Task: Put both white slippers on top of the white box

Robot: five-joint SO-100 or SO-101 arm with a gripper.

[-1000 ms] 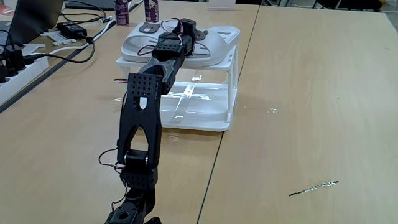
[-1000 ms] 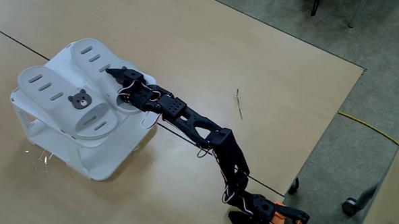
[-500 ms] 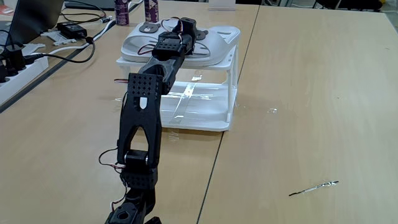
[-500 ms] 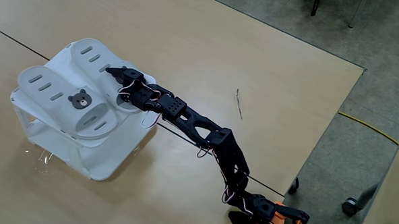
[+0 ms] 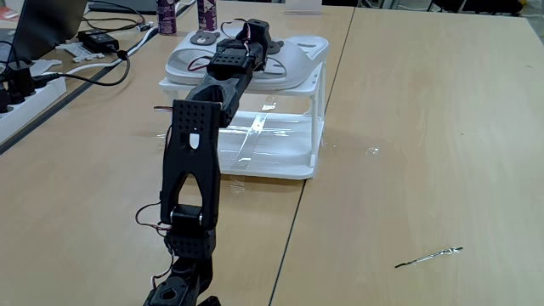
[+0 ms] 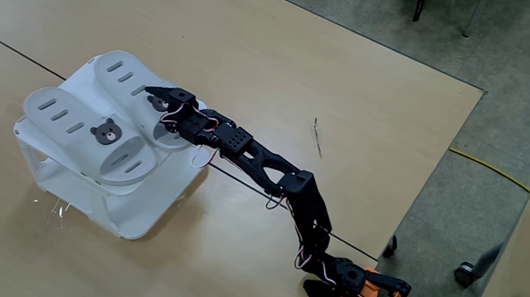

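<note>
Both white slippers lie side by side on the flat top of the white box [image 5: 318, 110] [image 6: 146, 210]. In a fixed view from above, the nearer slipper [image 6: 86, 150] shows its bear face and the other slipper [image 6: 116, 75] lies behind it. From the arm's side they are the left slipper [image 5: 189, 59] and the right slipper [image 5: 304, 49]. My gripper [image 5: 255, 36] [image 6: 157, 94] hovers just above the bear face of the right slipper. It stands slightly open and holds nothing.
A power strip [image 5: 21, 89], an adapter [image 5: 100, 39] with cables and two bottles [image 5: 167, 15] sit at the table's far left. A thin stick [image 5: 429, 255] [image 6: 317, 137] lies on the bare wood to the right. The table edge [image 6: 443, 165] drops to the floor.
My gripper has lifted a little over the right slipper's bear face and shifted slightly back. The slippers stay where they were on the box.
</note>
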